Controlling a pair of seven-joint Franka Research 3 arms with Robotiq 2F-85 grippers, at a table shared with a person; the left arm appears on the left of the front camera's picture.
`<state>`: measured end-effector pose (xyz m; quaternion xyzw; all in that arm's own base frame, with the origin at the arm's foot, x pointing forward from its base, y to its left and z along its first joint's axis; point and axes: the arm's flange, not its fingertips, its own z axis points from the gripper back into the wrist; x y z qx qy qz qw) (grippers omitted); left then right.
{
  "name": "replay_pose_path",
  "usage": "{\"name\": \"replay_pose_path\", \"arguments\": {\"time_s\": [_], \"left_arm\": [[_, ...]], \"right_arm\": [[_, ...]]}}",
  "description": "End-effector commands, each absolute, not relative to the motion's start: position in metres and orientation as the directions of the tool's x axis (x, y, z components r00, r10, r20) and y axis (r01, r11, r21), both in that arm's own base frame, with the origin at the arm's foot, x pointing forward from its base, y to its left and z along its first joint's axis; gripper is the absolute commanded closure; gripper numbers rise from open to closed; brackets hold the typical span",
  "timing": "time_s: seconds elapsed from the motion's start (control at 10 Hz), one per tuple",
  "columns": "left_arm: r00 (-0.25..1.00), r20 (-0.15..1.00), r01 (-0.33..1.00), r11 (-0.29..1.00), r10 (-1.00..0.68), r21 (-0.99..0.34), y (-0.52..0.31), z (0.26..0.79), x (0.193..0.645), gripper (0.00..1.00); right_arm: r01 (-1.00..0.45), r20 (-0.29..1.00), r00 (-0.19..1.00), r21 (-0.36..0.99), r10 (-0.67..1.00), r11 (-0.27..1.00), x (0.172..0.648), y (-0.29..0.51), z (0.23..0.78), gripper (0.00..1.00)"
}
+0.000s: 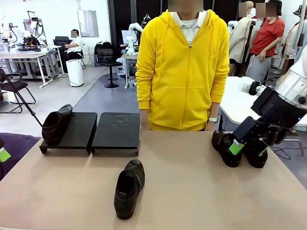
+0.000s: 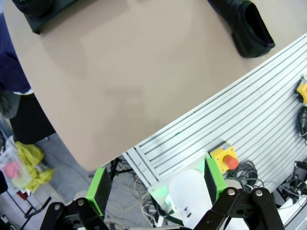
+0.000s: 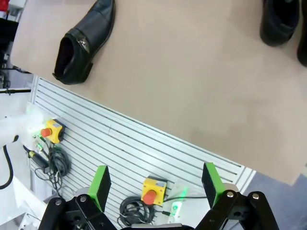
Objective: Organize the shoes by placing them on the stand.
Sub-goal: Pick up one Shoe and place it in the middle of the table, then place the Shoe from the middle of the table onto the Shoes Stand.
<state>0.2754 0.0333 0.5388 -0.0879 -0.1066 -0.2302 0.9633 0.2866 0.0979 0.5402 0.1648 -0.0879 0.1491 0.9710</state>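
Left jaws hang spread and empty beyond the worktop [image 1: 192, 191]'s near-left edge. One shoe [image 1: 128, 188] lies near centre. Right jaws, spread and empty, hover by two shoes [image 1: 224, 147] at the right. Farther back, a fourth shoe [image 1: 55, 123] sits on the stand [image 1: 117, 130]'s left platform [image 1: 76, 132] — a person [image 1: 182, 67] stands behind.

The stand [image 1: 117, 132], two low black sloped platforms, sits side by side at the far left of the worktop [image 1: 192, 191]. One glossy black loafer [image 1: 56, 123] rests on the left platform [image 1: 79, 129]. A second loafer [image 1: 128, 188] lies mid-worktop with its toe toward the person, while a third loafer [image 1: 223, 143] and a fourth loafer [image 1: 254, 159] stand close together at the far right.
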Motion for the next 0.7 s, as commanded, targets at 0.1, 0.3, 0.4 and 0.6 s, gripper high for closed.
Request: {"name": "replay_pose_path", "arguments": {"time_s": [0.1,0.3,0.4,0.6], "left_arm": [[0.875,0.247,0.455,0.881,-0.416,-0.130,0.0333,0.5400,0.2742,0.00],[0.875,0.247,0.455,0.881,-0.416,-0.130,0.0333,0.5400,0.2742,0.00],[0.875,0.247,0.455,0.881,-0.416,-0.130,0.0333,0.5400,0.2742,0.00],[0.871,0.246,0.462,0.879,-0.425,-0.120,0.0333,0.5388,0.2754,0.00]], "right_arm": [[-0.330,0.224,0.937,0.314,0.269,0.890,0.2878,0.0976,0.5415,0.00],[-0.330,0.224,0.937,0.314,0.269,0.890,0.2878,0.0976,0.5415,0.00],[-0.330,0.224,0.937,0.314,0.269,0.890,0.2878,0.0976,0.5415,0.00],[-0.330,0.224,0.937,0.314,0.269,0.890,0.2878,0.0976,0.5415,0.00]]}}
